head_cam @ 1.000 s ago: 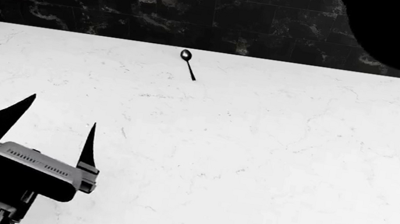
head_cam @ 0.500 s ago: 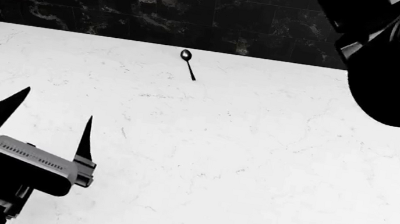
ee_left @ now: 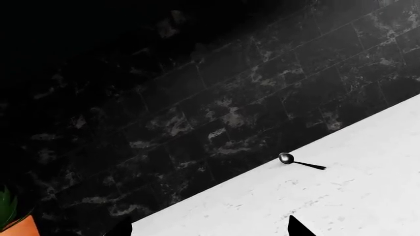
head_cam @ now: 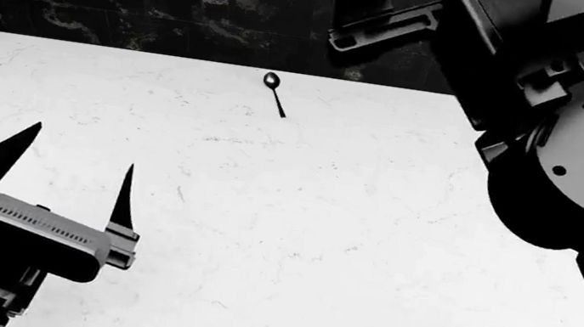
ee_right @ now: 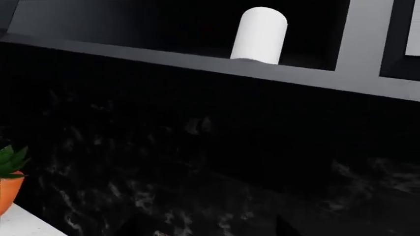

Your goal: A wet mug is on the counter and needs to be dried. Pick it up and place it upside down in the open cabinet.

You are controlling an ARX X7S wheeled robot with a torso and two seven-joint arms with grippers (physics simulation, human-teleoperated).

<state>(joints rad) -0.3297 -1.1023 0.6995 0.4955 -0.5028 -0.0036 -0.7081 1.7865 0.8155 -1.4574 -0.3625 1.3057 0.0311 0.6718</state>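
mug (ee_right: 260, 35): white cylinder standing on the shelf inside the open cabinet (ee_right: 196, 61), above the dark tiled wall; handle not visible, orientation cannot tell. left gripper (head_cam: 68, 171): over the counter (head_cam: 372, 243) near its front left corner, jaws wide apart, nothing between them. right gripper (head_cam: 388, 10): raised near the counter's back edge, jaw state cannot tell. spoon (head_cam: 274, 92): lies by the back edge.
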